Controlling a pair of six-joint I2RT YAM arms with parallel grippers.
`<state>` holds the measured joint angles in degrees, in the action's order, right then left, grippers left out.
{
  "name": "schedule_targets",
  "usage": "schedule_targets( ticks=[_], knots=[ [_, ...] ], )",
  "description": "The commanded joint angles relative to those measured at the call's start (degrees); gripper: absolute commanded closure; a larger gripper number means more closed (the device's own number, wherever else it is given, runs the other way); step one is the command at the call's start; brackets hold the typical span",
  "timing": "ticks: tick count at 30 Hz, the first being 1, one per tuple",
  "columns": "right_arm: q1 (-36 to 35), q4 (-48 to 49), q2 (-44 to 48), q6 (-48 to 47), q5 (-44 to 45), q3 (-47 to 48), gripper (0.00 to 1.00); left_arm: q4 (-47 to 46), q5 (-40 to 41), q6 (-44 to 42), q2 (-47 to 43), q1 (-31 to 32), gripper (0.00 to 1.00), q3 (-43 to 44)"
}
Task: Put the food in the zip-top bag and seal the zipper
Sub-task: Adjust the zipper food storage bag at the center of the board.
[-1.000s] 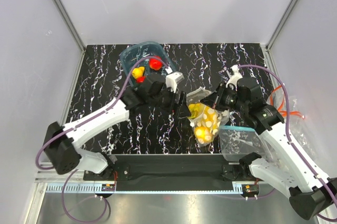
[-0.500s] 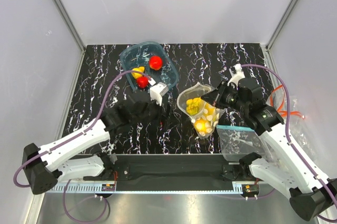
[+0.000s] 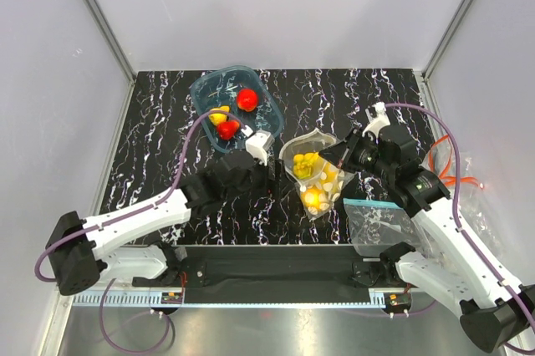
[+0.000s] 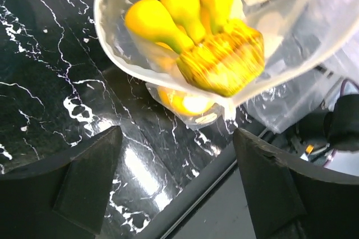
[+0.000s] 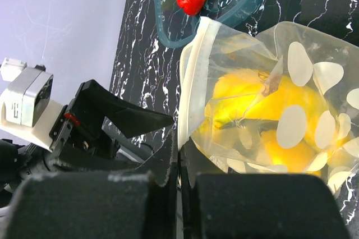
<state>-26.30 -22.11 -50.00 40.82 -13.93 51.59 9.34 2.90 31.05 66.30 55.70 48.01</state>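
Top external | right tool pinching dotted bag at its pale mouth strip | bag mid-bench, mouth open, banana bunch inside | left tool spread, empty, just beside bag | red fruit in blue tub

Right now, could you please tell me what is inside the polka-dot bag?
A yellow banana bunch near the mouth, a rounder yellow piece deeper in; anything beneath them is hidden.

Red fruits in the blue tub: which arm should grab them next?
Left arm. Its jaws are open and empty, near the tub with the red fruits. The right arm's jaws pinch the polka-dot zip-top bag by its rim, holding it open.
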Motion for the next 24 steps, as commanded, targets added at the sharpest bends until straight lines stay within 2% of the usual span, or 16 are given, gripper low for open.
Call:
schedule_targets(
  ticks=[1,5,7,13,19,24],
  knots=[
    [-0.2,4.0,1.3,0.4,1.5,-0.2,1.0,-5.8,2.8,2.9,0.7,-3.0,0.18,-0.9],
    [-0.2,4.2,1.7,0.4,1.0,-0.3,1.0,-9.2,-2.6,5.8,0.7,-10.3,0.33,-2.7],
    [-0.2,4.2,1.6,0.1,1.0,-0.3,1.0,-10.3,-5.5,5.9,1.4,-11.4,0.38,-2.0],
    [-0.2,5.1,1.2,0.4,1.0,-1.1,1.0,-13.5,-12.2,7.4,7.3,-13.2,0.39,0.6],
    [-0.2,5.1,0.7,0.0,0.0,-1.1,1.0,-15.6,-14.3,8.2,11.9,-13.3,0.39,2.9],
    [-0.2,4.7,0.8,0.0,0.0,-1.1,1.0,-15.2,-13.8,8.2,11.7,-13.6,0.39,4.5]
  ],
)
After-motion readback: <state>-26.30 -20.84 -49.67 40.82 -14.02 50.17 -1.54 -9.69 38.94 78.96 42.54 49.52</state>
